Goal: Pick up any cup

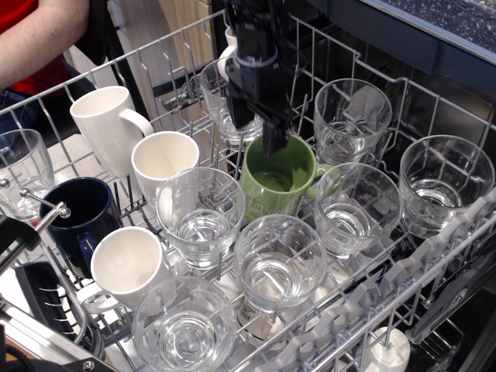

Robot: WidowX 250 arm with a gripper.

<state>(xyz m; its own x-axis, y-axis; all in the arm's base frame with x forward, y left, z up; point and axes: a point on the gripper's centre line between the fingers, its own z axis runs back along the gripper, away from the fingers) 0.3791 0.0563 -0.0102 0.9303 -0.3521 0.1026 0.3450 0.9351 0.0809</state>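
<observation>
The light green glossy cup (273,186) stands upright in the middle of the wire dishwasher rack (434,256), its handle pointing right. My black gripper (258,132) hangs just above the cup's far rim. Its two fingers stand apart and hold nothing. One fingertip (274,144) is right at the rim and the other (239,118) is over the clear glass (232,116) behind the cup. The gripper hides part of that glass and a white mug at the back.
Clear glasses crowd the cup: (201,217), (279,260), (350,208), (353,116), (443,182). White mugs (108,124), (161,161), (128,267) and a dark navy mug (81,217) stand at the left. A person's arm (39,35) is at the top left.
</observation>
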